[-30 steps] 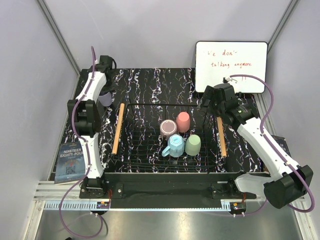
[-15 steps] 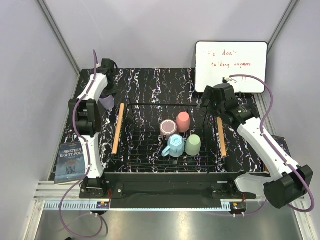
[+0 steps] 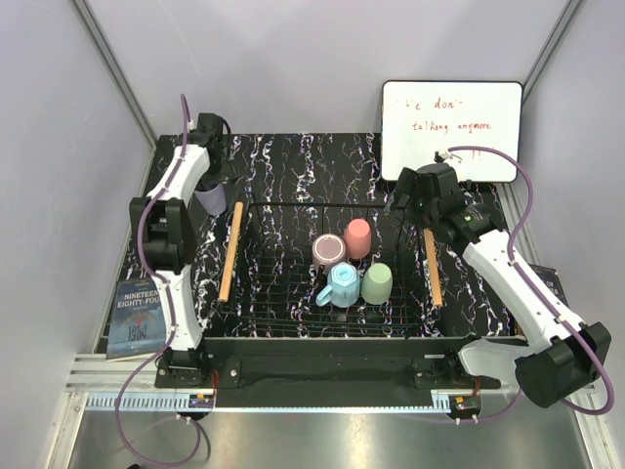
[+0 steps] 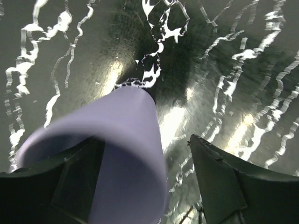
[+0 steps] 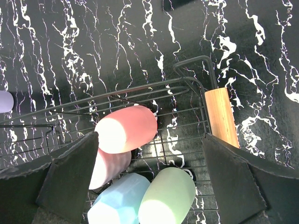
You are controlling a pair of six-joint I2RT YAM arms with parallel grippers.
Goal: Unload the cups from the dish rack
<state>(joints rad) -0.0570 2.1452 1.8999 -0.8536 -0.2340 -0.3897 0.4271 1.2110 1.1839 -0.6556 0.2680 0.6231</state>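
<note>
The lavender cup (image 3: 210,200) stands on the black marbled table just left of the dish rack (image 3: 293,204). My left gripper (image 3: 208,182) hovers over it, open. In the left wrist view the cup's right wall lies between the spread jaws of my left gripper (image 4: 145,140), with a clear gap to the right finger (image 4: 219,177). In the rack sit a salmon cup (image 3: 357,237), a mauve cup (image 3: 329,250), a light blue mug (image 3: 342,285) and a pale green cup (image 3: 377,282). My right gripper (image 3: 410,202) hangs open over the rack's back right corner, above these cups (image 5: 126,128).
A whiteboard (image 3: 451,129) leans at the back right. A book (image 3: 137,318) lies at the near left. Wooden bars (image 3: 230,250) (image 3: 432,266) run along the rack's sides. Grey walls close in on the table on both sides.
My left gripper has opened and let go of the lavender cup, which went from tilted to standing on the table. The right arm has not moved.
</note>
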